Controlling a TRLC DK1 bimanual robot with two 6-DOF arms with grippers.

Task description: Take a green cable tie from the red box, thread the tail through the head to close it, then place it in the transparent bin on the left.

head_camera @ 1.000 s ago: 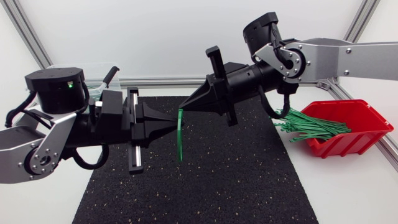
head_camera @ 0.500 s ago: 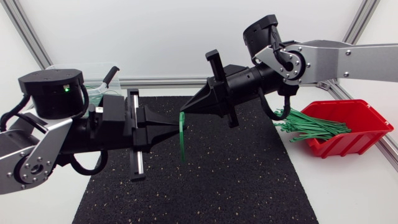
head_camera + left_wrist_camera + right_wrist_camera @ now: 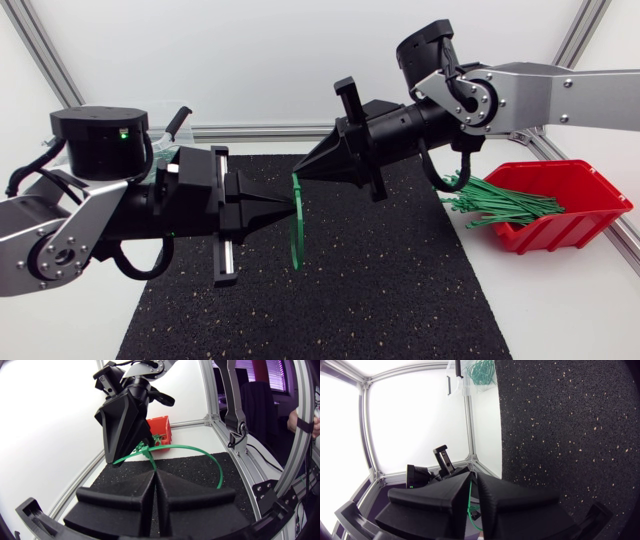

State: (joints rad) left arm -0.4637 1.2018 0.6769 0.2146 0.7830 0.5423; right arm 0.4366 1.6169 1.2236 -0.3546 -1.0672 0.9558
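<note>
Left fingers pinch cable tie.

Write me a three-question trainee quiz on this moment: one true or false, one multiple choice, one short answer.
1. True or false: the red box is empty.
2. Which gripper is shut on the green cable tie held up between the arms? A. only the left gripper B. only the right gripper C. both
3. What surface lies below that tie?
Key: 1. False, spare green ties lie in it. 2. A. 3. The black mat.
</note>
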